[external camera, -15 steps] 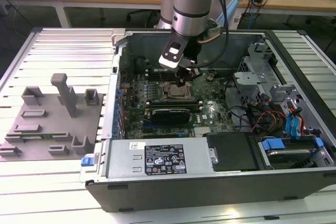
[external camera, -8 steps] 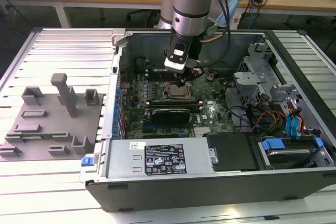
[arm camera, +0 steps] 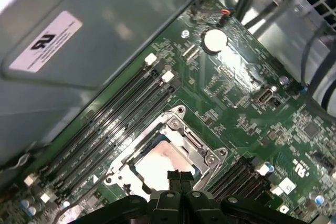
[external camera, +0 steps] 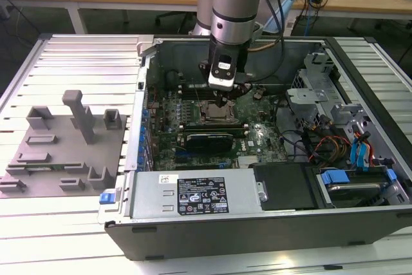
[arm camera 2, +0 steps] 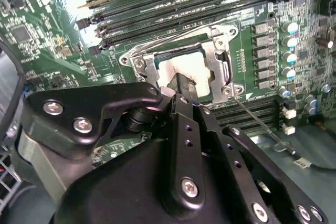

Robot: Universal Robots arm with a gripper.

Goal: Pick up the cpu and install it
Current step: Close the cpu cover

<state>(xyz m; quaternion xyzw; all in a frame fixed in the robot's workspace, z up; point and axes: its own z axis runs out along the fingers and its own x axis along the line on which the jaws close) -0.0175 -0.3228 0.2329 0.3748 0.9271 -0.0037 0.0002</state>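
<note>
The cpu [arm camera: 157, 162] lies flat inside the silver socket frame [arm camera: 202, 149] on the green motherboard [external camera: 261, 136], its silver-white top showing through the frame's opening. My gripper [arm camera: 179, 178] hovers directly over it, fingers pressed together with nothing visible between them. In the second wrist view the gripper [arm camera 2: 185, 83] tip sits right at the edge of the cpu [arm camera 2: 176, 65], and I cannot tell whether it touches. The socket's thin metal lever [arm camera 2: 262, 125] sticks out beside the frame. In the exterior view the gripper [external camera: 222, 102] points down into the open computer case.
Memory slots [arm camera: 115, 129] flank the socket. The power supply [external camera: 196, 194] runs along the case's near wall; the drive cage and cables [external camera: 335, 140] fill the exterior view's right. A grey fixture tray [external camera: 61, 152] rests on the slatted table at the exterior view's left.
</note>
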